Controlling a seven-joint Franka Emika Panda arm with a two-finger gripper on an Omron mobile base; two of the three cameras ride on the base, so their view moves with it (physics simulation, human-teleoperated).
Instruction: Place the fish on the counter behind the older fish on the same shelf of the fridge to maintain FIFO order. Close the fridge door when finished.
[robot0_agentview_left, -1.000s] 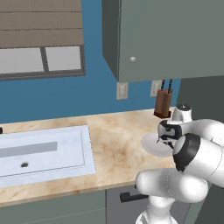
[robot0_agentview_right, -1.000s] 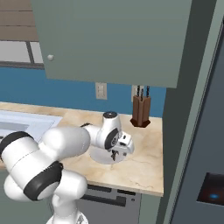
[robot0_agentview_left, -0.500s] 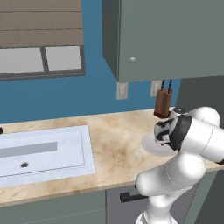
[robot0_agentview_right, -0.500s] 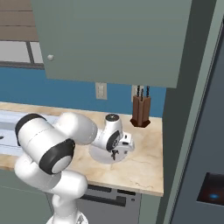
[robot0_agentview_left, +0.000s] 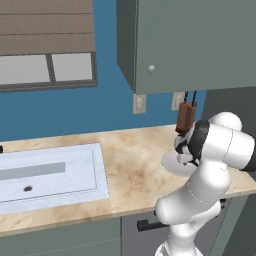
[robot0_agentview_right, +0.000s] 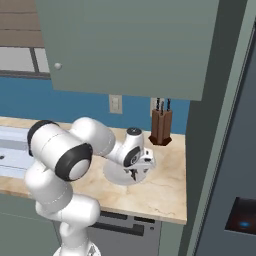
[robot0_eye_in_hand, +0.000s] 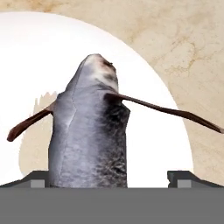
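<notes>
The fish (robot0_eye_in_hand: 87, 131), dark grey with thin dark fins, lies on a pale round plate (robot0_eye_in_hand: 148, 144) on the beige counter (robot0_agentview_left: 130, 175). My gripper (robot0_eye_in_hand: 109, 178) hangs straight above it, open, with one finger tip on each side of the fish's body and neither touching it. From the base cameras, my gripper (robot0_agentview_right: 140, 168) is low over the plate (robot0_agentview_right: 116, 176) near the counter's right end, and in the left base view my gripper (robot0_agentview_left: 183, 150) is partly hidden by my arm. The fridge (robot0_agentview_right: 235, 150) stands just to the right. The older fish and the shelf are out of view.
A brown knife block (robot0_agentview_right: 161, 127) stands against the wall behind the plate. The white sink (robot0_agentview_left: 45, 170) is set into the counter at the left. A grey-green wall cabinet (robot0_agentview_right: 130, 45) hangs overhead. A grey appliance with a dark handle sits under the counter.
The arm's elbow and upper links have swung round while the hand stayed low over the plate. The jaws have stayed open.
</notes>
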